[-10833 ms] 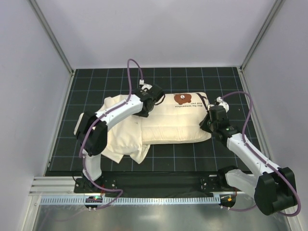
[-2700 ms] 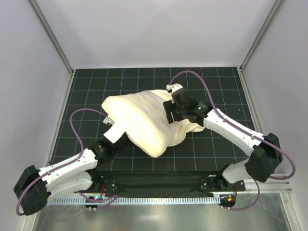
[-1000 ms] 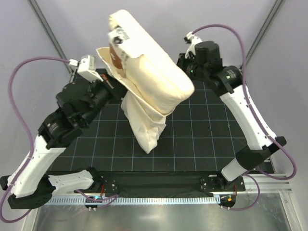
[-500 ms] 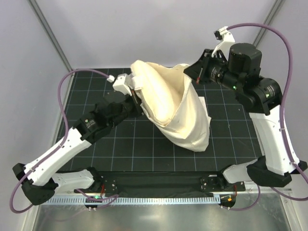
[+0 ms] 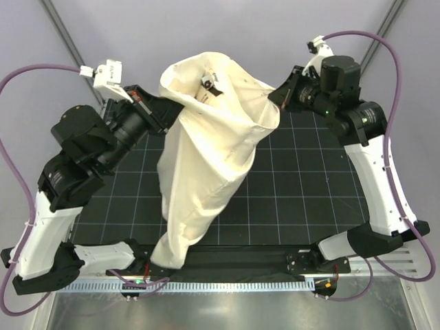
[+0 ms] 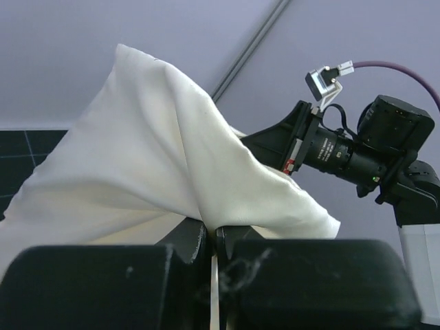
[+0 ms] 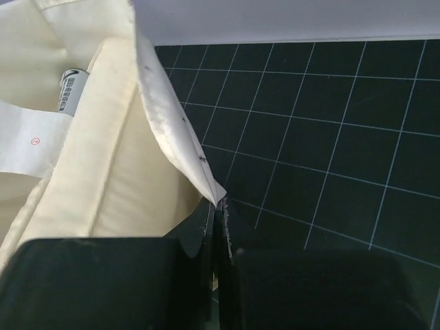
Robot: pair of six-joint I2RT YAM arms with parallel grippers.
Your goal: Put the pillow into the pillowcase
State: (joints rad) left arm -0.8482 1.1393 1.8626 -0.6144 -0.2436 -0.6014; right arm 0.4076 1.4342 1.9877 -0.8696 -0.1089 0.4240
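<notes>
The pillowcase [image 5: 206, 158] hangs in the air between the two arms, mouth up and sagging open, its closed end trailing down to the near edge of the mat [image 5: 309, 179]. It is thin, limp cloth that probably weighs little and will fold wherever it is not held, so the hem at the mouth looks like the right place to grip it.

The pillow [image 7: 130, 179] seems to sit inside, its seamed edge and a white tag [image 7: 69, 93] showing just below the hem in the right wrist view. It looks soft and bulky, likely to slide deeper under its own weight.

The left gripper [image 6: 214, 230] is clamped on the hem at one side of the mouth. The right gripper [image 7: 216, 206] pinches the opposite side, cloth running straight into its closed jaws.
</notes>
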